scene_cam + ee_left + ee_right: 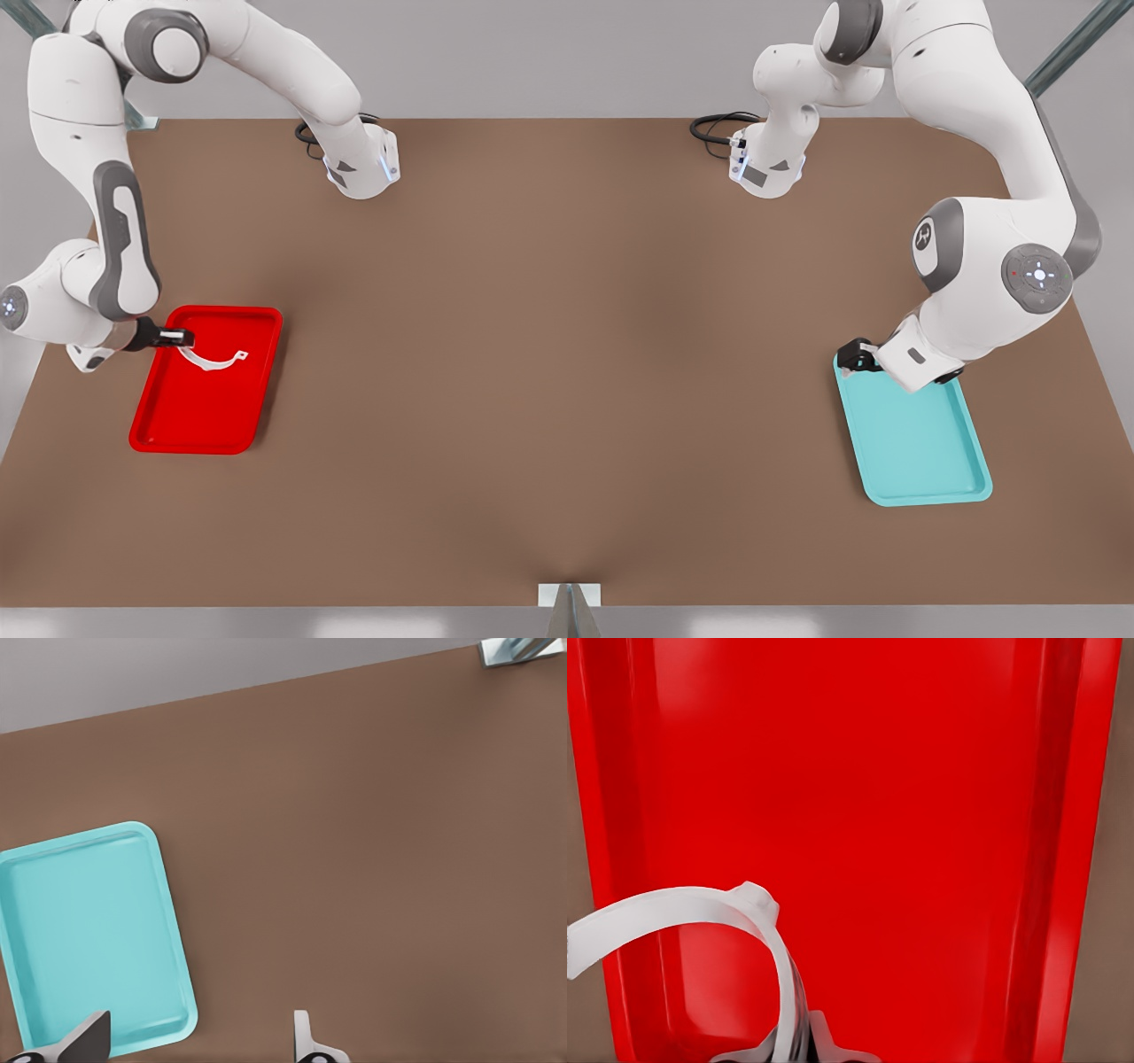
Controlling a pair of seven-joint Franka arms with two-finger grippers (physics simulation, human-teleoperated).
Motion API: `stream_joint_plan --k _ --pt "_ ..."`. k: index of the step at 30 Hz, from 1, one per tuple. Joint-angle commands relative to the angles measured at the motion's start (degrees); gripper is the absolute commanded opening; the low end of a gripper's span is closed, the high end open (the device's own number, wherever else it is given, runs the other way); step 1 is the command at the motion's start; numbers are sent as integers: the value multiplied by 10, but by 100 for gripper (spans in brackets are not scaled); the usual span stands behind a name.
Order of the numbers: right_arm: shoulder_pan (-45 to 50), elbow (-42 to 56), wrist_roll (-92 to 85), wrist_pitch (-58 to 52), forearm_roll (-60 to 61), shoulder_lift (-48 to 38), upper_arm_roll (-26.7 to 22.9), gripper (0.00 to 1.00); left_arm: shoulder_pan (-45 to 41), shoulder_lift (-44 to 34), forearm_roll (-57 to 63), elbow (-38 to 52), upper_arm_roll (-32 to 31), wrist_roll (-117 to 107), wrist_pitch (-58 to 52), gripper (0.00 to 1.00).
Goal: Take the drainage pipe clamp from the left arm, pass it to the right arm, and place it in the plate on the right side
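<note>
Two end effectors: the right end effector (pixel 182 338) pinches the thin white plastic half-ring clamp (pixel 213 359) over the bright red rectangular plastic tray (pixel 159 434); the left end effector (pixel 199 1036) hangs agape, empty, beside the teal tray (pixel 930 492). No writing is readable.

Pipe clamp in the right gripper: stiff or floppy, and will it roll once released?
The drainage pipe clamp, pinched at one end by the right gripper, keeps its arc over the red plate, so probably fairly stiff. The thin strip looks light. An open half-ring with flat tabs likely rocks rather than rolls.
</note>
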Motion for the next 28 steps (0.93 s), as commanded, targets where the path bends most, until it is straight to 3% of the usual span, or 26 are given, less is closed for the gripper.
stream_joint_plan --k 1,2,3,4,6,8,11,13,14,16,17,20,28 --pt "-5 3 -133 23 -5 12 -1 21 0 -1 -1 0 0 5 -1 100" --pt "-4 3 -132 27 -13 13 0 25 0 -1 -1 0 0 5 -2 100" --pt "-4 4 -131 27 -13 13 0 88 0 -1 -1 0 0 5 -3 100" --pt "-1 6 -125 24 -13 13 0 100 -1 -2 -1 0 0 4 -5 100" --pt "2 25 -124 8 -13 7 8 100 -1 -2 -1 0 0 4 -5 100" --pt "15 97 -110 -81 -13 -23 43 100 -1 -2 -1 0 0 4 -5 100" --pt "15 290 86 -299 -168 -51 268 100 0 -1 -1 0 0 5 -4 100" --pt "11 299 172 -322 -176 -60 359 100 0 -1 -1 0 0 6 -3 100" --pt "35 280 200 -322 -170 -113 357 100 -1 3 0 0 0 6 -2 100" --pt "407 242 227 -344 -39 -232 -53 95 -1 3 0 0 0 6 -1 100" --pt "499 198 226 -327 -18 -261 -163 95 -1 4 -1 0 0 6 -1 100" --pt "502 198 228 -320 -2 -260 -166 100 -1 5 0 0 0 6 0 100" --pt "498 208 228 -310 18 -226 -171 100 -1 7 0 0 0 6 1 100"
